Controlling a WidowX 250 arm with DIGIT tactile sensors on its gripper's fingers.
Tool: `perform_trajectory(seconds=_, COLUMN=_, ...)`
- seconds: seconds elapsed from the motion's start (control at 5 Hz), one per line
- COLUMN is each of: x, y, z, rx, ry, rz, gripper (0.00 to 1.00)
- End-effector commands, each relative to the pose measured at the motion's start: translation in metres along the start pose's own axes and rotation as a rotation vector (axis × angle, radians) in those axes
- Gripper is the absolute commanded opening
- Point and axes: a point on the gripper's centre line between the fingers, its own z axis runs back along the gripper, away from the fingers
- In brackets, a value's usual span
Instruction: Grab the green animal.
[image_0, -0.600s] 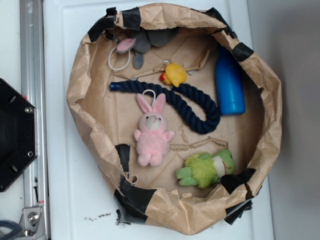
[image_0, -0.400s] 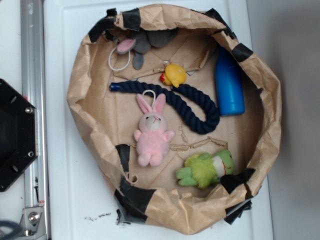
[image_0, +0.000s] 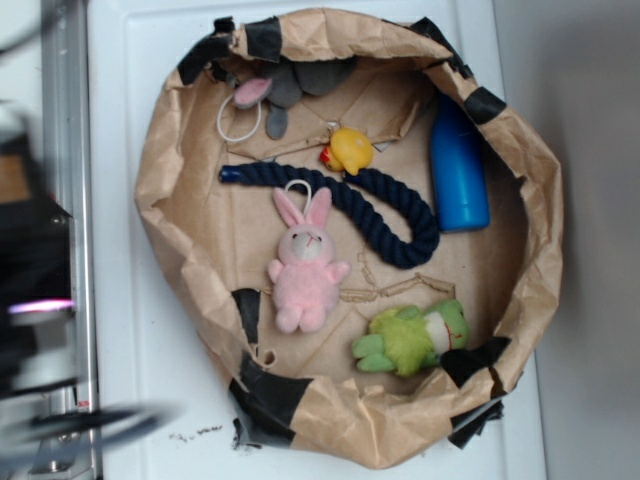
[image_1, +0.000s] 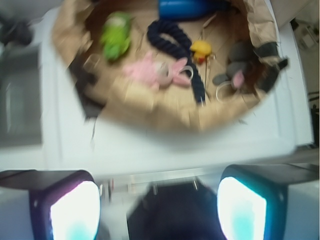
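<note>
Tool (image_1: 159, 210) spread, green animal (image_0: 412, 339) lying crosswise

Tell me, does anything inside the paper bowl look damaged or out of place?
Nothing is spilled. The paper bowl is crumpled and patched with black tape. The frog lies on its side near the rim, touching no other toy.

A white table (image_0: 130, 300) carries a crumpled brown paper bag (image_0: 180, 180) rolled down into a shallow bowl, patched with black tape, with dark specks beside its lower left edge
</note>
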Motion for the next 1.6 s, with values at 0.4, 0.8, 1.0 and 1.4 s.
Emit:
perform_trajectory(seconds=0.4, x=0.126, y=-0.052, z=-0.092, rx=-0.263, ry=-0.118, rz=0.072, gripper=1.00)
perform_trajectory(seconds=0.8, x=0.134, y=-0.102, z=-0.115, rx=-0.302, ry=-0.075, rz=0.031, gripper=1.00)
perform_trajectory(seconds=1.0, x=0.129, y=-0.110, z=-0.148, rx=-0.238, ry=-0.031, rz=0.019, gripper=0.89)
perform_trajectory(seconds=1.4, x=0.107, y=-0.108, z=-0.169, rx=-0.151, ry=-0.009, rz=-0.004, gripper=0.00)
